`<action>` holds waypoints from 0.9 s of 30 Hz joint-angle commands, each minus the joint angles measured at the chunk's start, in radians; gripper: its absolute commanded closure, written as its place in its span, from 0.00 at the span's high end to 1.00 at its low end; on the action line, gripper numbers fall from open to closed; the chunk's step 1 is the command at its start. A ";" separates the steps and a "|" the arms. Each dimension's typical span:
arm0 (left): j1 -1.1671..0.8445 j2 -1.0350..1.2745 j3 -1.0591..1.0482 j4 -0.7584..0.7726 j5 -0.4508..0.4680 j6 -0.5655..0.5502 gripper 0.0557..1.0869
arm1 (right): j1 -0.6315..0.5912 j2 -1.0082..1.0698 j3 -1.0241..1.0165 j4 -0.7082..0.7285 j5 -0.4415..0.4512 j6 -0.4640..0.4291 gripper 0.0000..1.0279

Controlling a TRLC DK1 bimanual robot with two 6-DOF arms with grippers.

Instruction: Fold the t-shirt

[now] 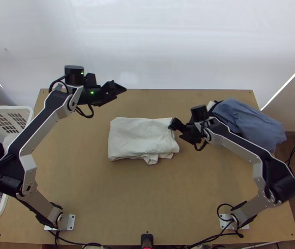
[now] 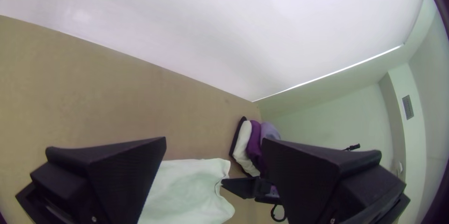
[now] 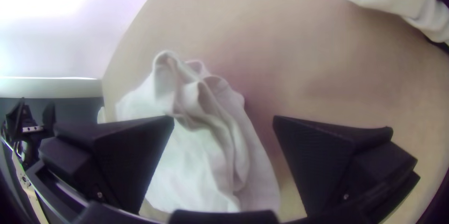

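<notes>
Across the light wooden table (image 1: pixel 106 199), we first see a white laundry basket (image 1: pixel 30 111). Beyond the folded white T-shirt's (image 1: pixel 139 137) far edge, the left gripper (image 1: pixel 120 92) hangs, fingers apart. We see the shirt's long axis running left to right, ruffled edge toward the arms' bases. At its right end, the right gripper (image 1: pixel 175 129) has fingers apart; farther right lies a blue-grey garment (image 1: pixel 249 124).

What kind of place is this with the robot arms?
Maybe a robot workroom for folding laundry: two arms fixed to a wooden table, a basket of clothes, and a stack of clothes.
</notes>
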 commanded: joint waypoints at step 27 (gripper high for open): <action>0.091 -0.060 -0.068 -0.041 -0.013 0.038 0.96 | -0.044 0.053 -0.030 0.004 -0.254 -0.008 0.96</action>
